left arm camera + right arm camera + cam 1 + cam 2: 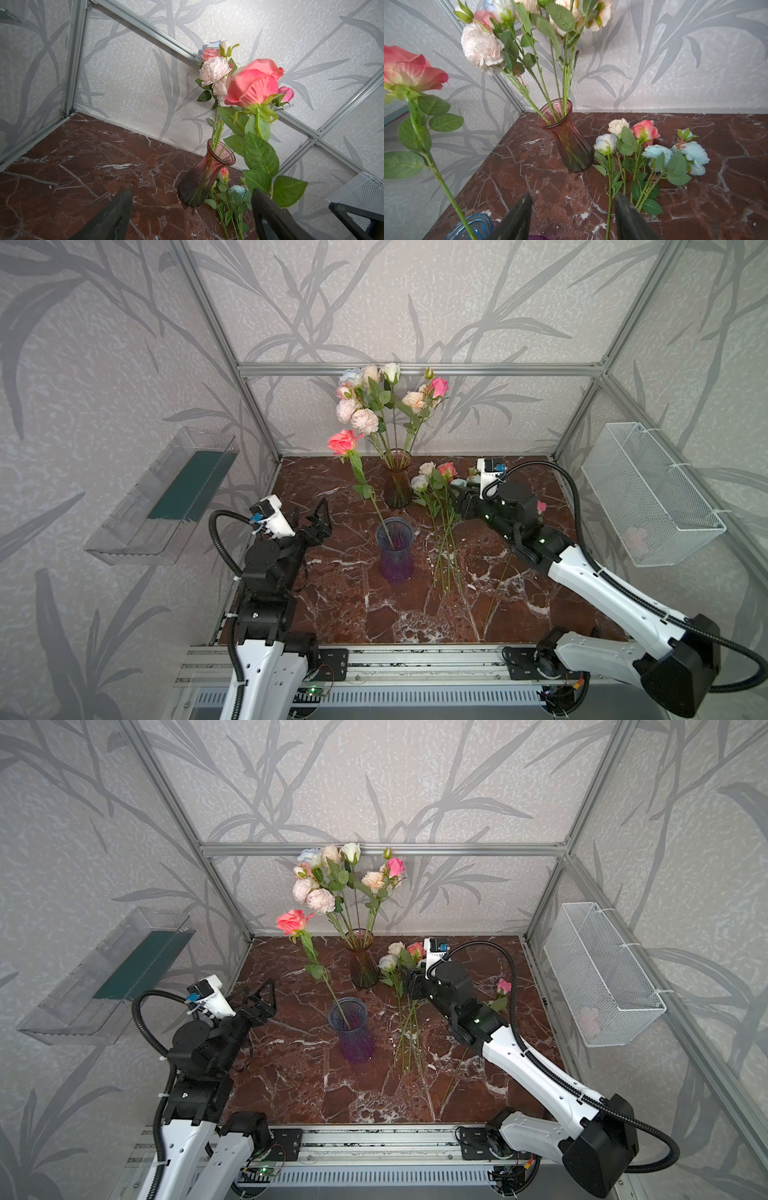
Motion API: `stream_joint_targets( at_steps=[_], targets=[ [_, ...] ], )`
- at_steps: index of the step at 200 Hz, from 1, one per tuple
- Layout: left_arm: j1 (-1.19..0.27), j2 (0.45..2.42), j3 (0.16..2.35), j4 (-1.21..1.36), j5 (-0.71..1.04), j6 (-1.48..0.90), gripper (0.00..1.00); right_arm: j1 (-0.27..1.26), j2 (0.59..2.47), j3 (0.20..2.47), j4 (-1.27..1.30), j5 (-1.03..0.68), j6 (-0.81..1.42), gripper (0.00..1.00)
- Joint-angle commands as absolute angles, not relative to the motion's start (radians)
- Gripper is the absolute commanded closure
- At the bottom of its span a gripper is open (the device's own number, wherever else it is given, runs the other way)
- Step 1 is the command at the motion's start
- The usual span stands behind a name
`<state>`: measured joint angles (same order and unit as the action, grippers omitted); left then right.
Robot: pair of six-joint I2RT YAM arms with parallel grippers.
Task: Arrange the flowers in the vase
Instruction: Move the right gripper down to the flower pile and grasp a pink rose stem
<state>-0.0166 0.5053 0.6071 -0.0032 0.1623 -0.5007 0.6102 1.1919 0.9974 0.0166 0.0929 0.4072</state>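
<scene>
A purple vase [395, 549] stands mid-table with one coral rose [344, 441] leaning out of it to the left. Behind it an amber vase [397, 485] holds a bunch of pink, cream and white flowers [374, 402]. Several loose flowers [436, 497] lie on the marble to the right of the vases; their blue, white and coral heads [645, 143] show in the right wrist view. My right gripper [455, 493] [572, 195] hovers open over their stems, one stem [609, 199] running just inside one finger. My left gripper [311, 508] [191, 193] stands open and empty left of the purple vase.
One pink flower [541, 507] lies behind my right arm near the right wall. A white wire basket [648, 493] hangs on the right wall and a clear plastic bin [166, 497] on the left wall. Aluminium frame posts stand at the back corners.
</scene>
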Motion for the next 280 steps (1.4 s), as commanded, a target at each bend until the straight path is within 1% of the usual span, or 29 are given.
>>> stream_joint_targets(
  at_steps=[1,28,39,55,87,127,155,193,235,280],
  targets=[
    [0.001,0.499,0.617,0.040,0.196,-0.509,0.10,0.572,1.246,1.033,0.000,0.020,0.454,0.39],
    [0.013,0.482,0.614,0.041,0.192,-0.506,0.10,0.558,1.346,1.094,-0.059,-0.035,0.435,0.42],
    [0.014,0.479,0.612,0.041,0.189,-0.507,0.10,0.553,1.394,1.121,-0.082,-0.046,0.440,0.45],
    [0.014,0.477,0.612,0.047,0.189,-0.509,0.10,0.538,1.473,1.157,-0.099,-0.088,0.446,0.51],
    [0.013,0.464,0.614,0.034,0.178,-0.506,0.10,0.521,1.641,1.268,-0.196,-0.116,0.414,0.58],
    [0.002,0.464,0.617,0.021,0.159,-0.511,0.10,0.479,1.857,1.409,-0.340,-0.025,0.384,0.64],
    [-0.002,0.463,0.617,0.020,0.160,-0.509,0.11,0.458,1.967,1.504,-0.465,0.004,0.348,0.67],
    [-0.003,0.482,0.614,0.029,0.175,-0.515,0.11,0.432,2.035,1.522,-0.512,-0.021,0.321,0.78],
    [-0.002,0.491,0.612,0.033,0.176,-0.519,0.11,0.419,2.083,1.518,-0.485,-0.089,0.325,0.77],
    [-0.003,0.490,0.611,0.032,0.172,-0.520,0.11,0.416,2.117,1.529,-0.470,-0.095,0.325,0.80]
  ],
)
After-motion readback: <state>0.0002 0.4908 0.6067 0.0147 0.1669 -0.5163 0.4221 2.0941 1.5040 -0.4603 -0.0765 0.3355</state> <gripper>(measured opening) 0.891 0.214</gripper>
